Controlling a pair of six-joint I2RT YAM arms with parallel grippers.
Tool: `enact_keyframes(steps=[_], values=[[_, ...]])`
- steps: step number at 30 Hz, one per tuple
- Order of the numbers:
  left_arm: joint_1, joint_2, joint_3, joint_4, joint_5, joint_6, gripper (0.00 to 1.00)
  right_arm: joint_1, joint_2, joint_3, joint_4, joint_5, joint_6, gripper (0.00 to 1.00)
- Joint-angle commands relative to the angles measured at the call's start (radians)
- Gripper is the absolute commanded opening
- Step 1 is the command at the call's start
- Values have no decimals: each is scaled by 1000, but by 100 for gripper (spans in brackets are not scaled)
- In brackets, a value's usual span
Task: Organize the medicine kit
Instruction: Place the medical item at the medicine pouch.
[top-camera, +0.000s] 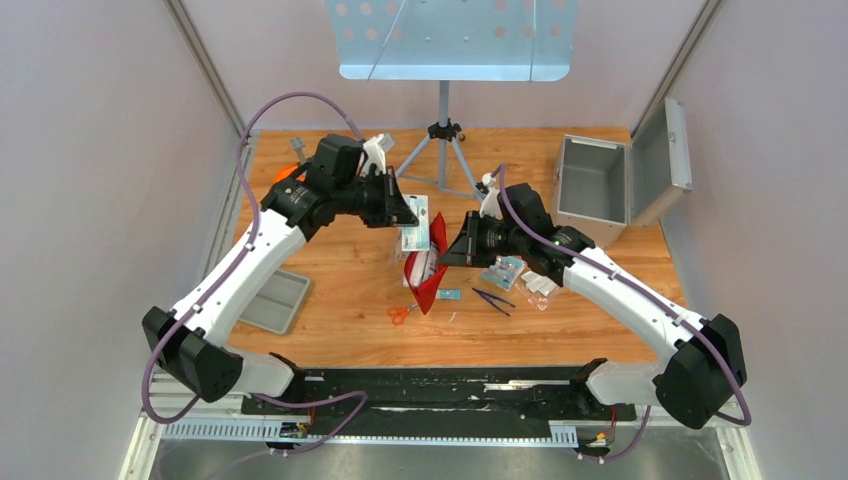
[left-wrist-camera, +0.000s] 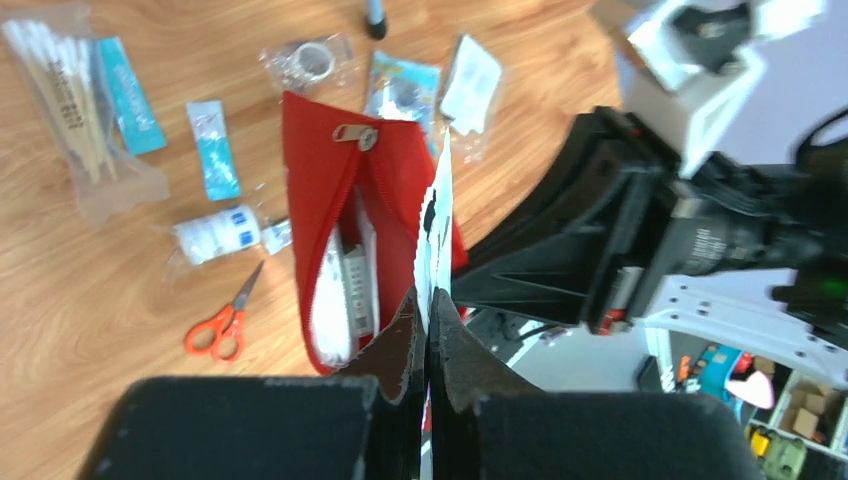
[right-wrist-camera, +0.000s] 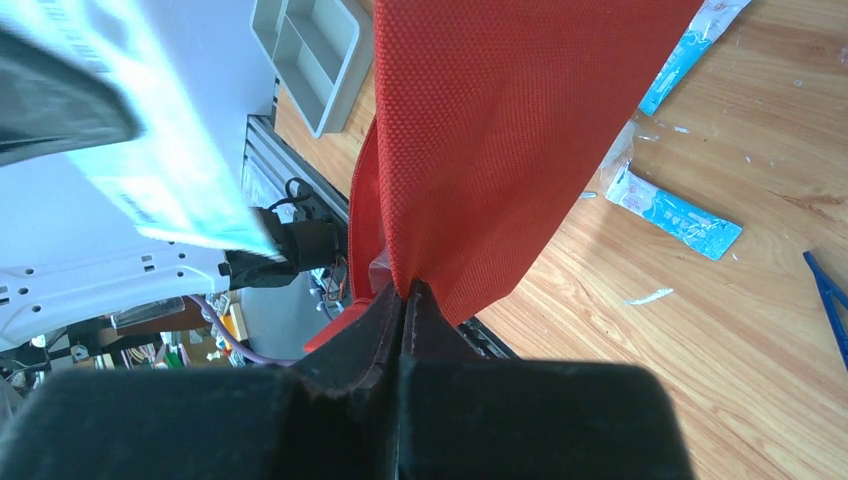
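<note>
The red zip pouch (top-camera: 428, 275) hangs open over the table's middle. My right gripper (top-camera: 452, 250) is shut on its fabric edge (right-wrist-camera: 500, 130), with the jaws pinched together (right-wrist-camera: 403, 290). My left gripper (top-camera: 408, 213) is shut on a flat white-and-teal packet (top-camera: 417, 226) and holds it just above the pouch mouth. In the left wrist view the packet (left-wrist-camera: 436, 225) shows edge-on between the closed jaws (left-wrist-camera: 428, 300), beside the open pouch (left-wrist-camera: 385, 165), which has white items inside. The packet also shows blurred in the right wrist view (right-wrist-camera: 170, 170).
Loose on the table are orange scissors (left-wrist-camera: 222, 320), a bandage roll (left-wrist-camera: 215, 235), bagged cotton swabs (left-wrist-camera: 70, 100), blue sachets (left-wrist-camera: 213, 150), bagged tape (left-wrist-camera: 308, 62) and blue tweezers (top-camera: 493, 298). A grey tray (top-camera: 272, 300) sits left, an open metal box (top-camera: 592, 190) back right, a tripod (top-camera: 443, 150) behind.
</note>
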Motion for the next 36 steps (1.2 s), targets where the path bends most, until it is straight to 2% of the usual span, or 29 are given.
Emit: enact_keyframes(steps=[1, 3, 10, 21, 36], values=[[-43, 40, 9, -60, -78, 61, 0, 9, -24, 24, 55, -1, 19, 0], [-74, 54, 13, -81, -140, 82, 0, 10, -20, 26, 56, -1, 21, 0], [-140, 77, -10, -85, -164, 97, 0, 17, -9, 36, 56, 2, 22, 0], [-228, 157, 22, -183, -264, 122, 0, 21, -3, 48, 55, 14, 27, 0], [-257, 181, 48, -261, -337, 131, 0, 24, 3, 47, 63, 17, 29, 0]])
